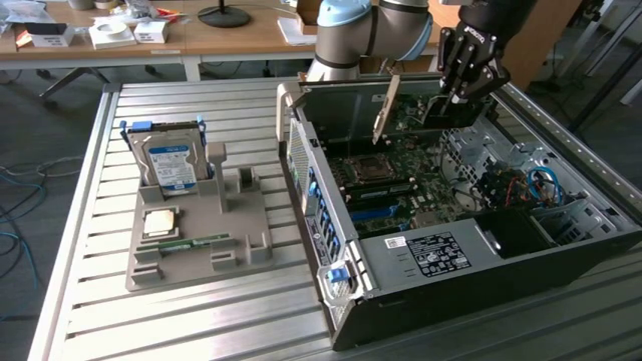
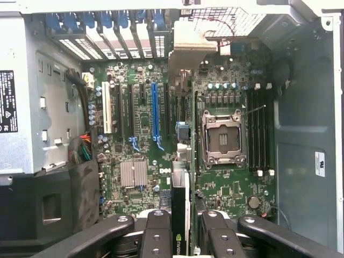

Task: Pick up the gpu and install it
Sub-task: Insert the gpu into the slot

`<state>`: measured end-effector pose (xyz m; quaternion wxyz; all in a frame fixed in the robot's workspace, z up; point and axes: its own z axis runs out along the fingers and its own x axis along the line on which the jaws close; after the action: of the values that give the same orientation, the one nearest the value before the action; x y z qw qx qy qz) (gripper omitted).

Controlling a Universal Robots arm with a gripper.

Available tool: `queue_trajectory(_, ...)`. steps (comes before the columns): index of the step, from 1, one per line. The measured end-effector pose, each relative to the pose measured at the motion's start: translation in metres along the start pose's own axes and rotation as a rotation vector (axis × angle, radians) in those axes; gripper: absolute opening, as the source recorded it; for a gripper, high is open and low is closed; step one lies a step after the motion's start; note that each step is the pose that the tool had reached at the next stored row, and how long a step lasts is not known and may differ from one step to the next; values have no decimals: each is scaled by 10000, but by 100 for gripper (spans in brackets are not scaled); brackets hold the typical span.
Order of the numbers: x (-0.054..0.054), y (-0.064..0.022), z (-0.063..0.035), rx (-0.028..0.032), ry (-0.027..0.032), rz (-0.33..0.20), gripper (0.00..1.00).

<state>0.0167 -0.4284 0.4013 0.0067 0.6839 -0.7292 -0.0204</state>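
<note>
Exterior view: gripper (image 1: 453, 101) is above the open computer case (image 1: 422, 259), which lies on its side on the desk (image 1: 201, 323). The fingers (image 2: 157, 231) are clamped on the gpu (image 1: 440, 113), one on each face. The card is carried on edge, probably so its connector edge points down at the motherboard (image 1: 401, 177).

The bracket (image 1: 383, 111) is at the end away from the grip and faces the case's rear slot openings, where it has to land.

Wrist view: the gpu (image 2: 181, 188) runs edge-on between the blue slot (image 2: 156, 115) and the CPU socket (image 2: 223, 137), parallel to the slots, so it looks lined up. It's not seated yet; it's still well above the board.

The hard drive (image 1: 171, 162) and memory stick (image 1: 191, 242) sit in the grey holder (image 1: 201, 263), well apart from the case.
</note>
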Motion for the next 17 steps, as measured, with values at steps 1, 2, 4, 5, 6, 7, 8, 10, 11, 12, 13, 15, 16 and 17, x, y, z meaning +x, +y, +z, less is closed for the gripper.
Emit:
queue_trajectory(1,0,0,4,1,-2,0,26)
queue_trajectory(2,0,-1,13,1,-4,0,26)
queue_trajectory(4,1,0,43,11,-2,1,26)
queue_trajectory(5,1,-1,58,16,-3,0,26)
queue_trajectory(6,1,-1,71,20,-3,-1,26)
queue_trajectory(7,1,-1,80,21,-1,-1,26)
queue_trajectory(8,1,-1,88,23,-1,0,26)
queue_trajectory(10,2,-1,98,25,-2,0,26)
queue_trajectory(11,2,-1,97,25,-1,-1,26)
queue_trajectory(12,2,-1,98,26,-2,-1,26)
queue_trajectory(13,2,-1,98,26,-2,0,26)
queue_trajectory(15,2,-1,98,26,-2,0,26)
queue_trajectory(16,2,-1,100,26,-2,0,26)
queue_trajectory(17,1,-1,105,27,-5,-1,26)
